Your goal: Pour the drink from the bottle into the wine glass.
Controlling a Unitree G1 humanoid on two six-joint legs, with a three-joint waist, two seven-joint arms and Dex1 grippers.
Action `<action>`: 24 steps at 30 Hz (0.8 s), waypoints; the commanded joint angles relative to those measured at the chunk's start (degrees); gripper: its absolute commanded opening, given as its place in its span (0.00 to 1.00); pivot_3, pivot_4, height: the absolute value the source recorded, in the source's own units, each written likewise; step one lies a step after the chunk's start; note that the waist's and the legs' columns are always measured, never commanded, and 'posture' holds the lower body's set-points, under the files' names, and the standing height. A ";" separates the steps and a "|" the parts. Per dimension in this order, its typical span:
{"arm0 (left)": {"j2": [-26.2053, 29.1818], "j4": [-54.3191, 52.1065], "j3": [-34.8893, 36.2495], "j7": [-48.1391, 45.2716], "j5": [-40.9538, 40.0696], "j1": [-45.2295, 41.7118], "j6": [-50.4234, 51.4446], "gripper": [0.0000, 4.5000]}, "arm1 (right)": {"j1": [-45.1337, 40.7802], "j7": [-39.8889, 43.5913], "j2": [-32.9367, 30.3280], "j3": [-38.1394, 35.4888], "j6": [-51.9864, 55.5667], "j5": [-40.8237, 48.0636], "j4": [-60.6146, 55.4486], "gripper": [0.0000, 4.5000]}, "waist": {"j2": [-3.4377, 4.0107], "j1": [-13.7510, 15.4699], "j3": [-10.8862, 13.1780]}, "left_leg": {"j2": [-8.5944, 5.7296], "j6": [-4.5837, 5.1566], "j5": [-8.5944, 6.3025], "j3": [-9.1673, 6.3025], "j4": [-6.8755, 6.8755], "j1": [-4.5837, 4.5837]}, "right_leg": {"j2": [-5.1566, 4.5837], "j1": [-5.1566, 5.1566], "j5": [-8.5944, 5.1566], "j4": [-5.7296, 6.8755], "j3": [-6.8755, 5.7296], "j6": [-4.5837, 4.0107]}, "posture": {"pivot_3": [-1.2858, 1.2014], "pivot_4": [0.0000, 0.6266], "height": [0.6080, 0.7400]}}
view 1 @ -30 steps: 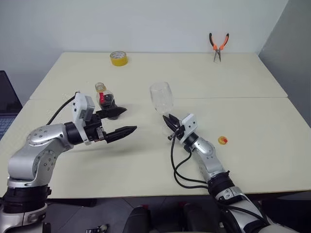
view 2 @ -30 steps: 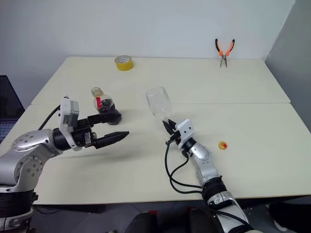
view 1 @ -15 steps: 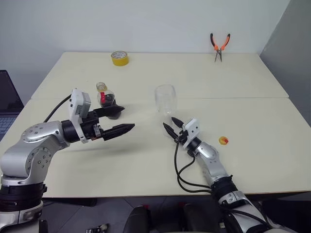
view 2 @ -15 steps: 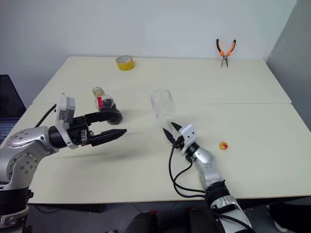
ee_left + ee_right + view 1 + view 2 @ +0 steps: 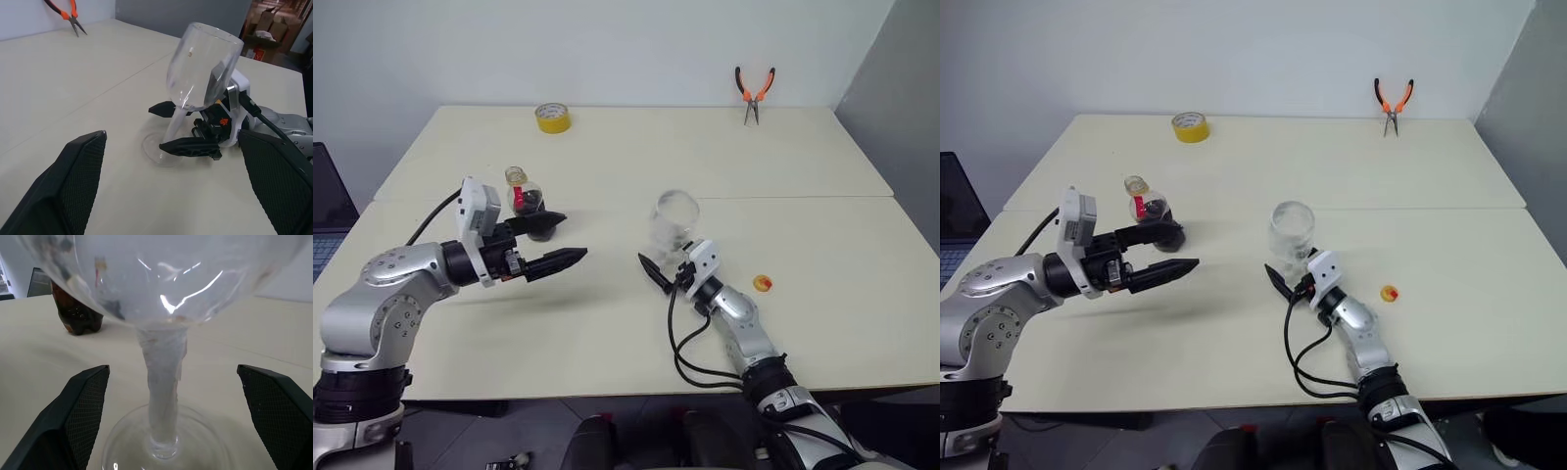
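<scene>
The wine glass (image 5: 674, 217) stands at mid table with its foot (image 5: 159, 148) on the surface, its bowl leaning over my right wrist. My right gripper (image 5: 656, 262) is open, one finger on each side of the stem (image 5: 164, 377), not clamping it. To the left stands the bottle (image 5: 524, 196), uncapped, with the dark drink (image 5: 76, 313) in its bulbous base. My left gripper (image 5: 573, 236) hovers open just in front of and to the right of the bottle, pointing toward the glass with nothing between its fingers.
A small orange cap (image 5: 763, 284) lies on the table right of my right arm. A yellow tape roll (image 5: 552, 117) and orange-handled pliers (image 5: 754, 93) sit along the far edge. A dark laptop (image 5: 328, 211) is off the table's left side.
My right gripper has opened off the wine glass stem. The glass bowl has swung to the right and now leans. My left gripper has stayed where it was.
</scene>
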 commanded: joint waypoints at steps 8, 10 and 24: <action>-0.38 0.53 0.16 -0.86 1.58 -0.21 -2.70 1.00 | -1.54 -3.58 -1.15 0.65 5.08 -3.79 -1.46 0.99 | 0.00 0.00 0.00 | 0.00 0.00 0.00 0.00 0.00 0.00 | 0.00 0.00 0.00 0.00 0.00 0.00 | 0.52 0.24 1.00; -0.42 0.74 0.14 -1.06 1.90 -0.09 -2.93 1.00 | -1.43 -3.93 -1.46 0.74 6.06 -4.29 -1.64 0.99 | -0.01 0.00 0.00 | 0.00 0.00 0.00 0.01 0.00 0.01 | 0.00 0.00 0.00 0.00 0.01 0.00 | 0.52 0.24 1.00; 0.12 4.06 0.30 -3.00 4.54 1.26 -5.63 1.00 | -1.74 -7.05 -3.94 2.02 10.08 -9.11 -0.38 0.99 | -0.04 0.00 -0.03 | -0.01 0.00 0.00 0.01 0.03 0.06 | 0.00 0.05 0.00 0.03 0.01 0.00 | 0.52 0.24 1.00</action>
